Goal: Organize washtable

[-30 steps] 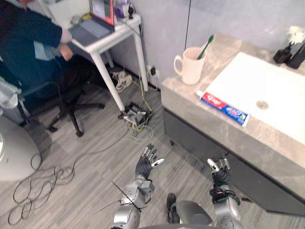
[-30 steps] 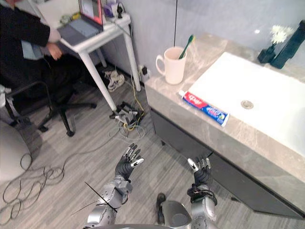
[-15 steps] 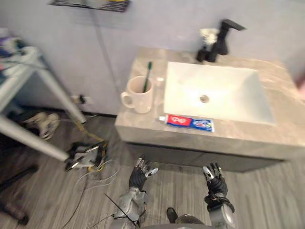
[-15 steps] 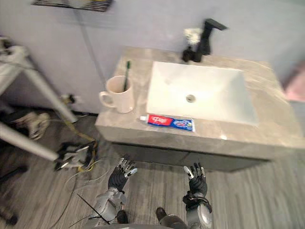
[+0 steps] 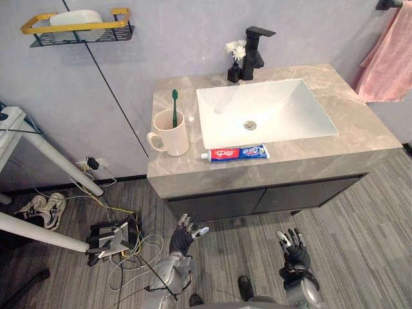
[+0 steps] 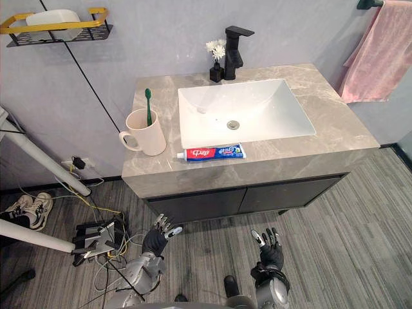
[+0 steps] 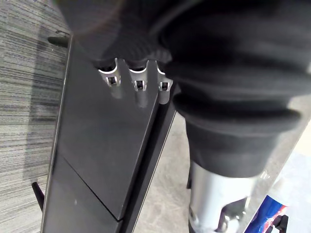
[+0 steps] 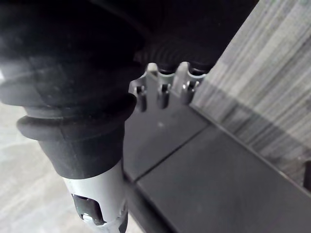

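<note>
Nearest, the left hand point(image 5: 183, 237) and right hand point(image 5: 293, 248) hover low before the dark cabinet point(image 5: 257, 201), fingers spread, holding nothing. On the washtable point(image 5: 360, 129), the toothpaste tube point(image 5: 235, 153) lies along the near edge, just in front of the basin point(image 5: 264, 116). To the left stands a mug point(image 5: 170, 134) holding a green toothbrush point(image 5: 174, 106). Farthest is the black faucet point(image 5: 254, 45).

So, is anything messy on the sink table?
Only the toothpaste tube: it lies flat along the front edge of the counter, before the basin, while the toothbrush stands upright in the mug. Nothing looks spilled or broken.
</note>
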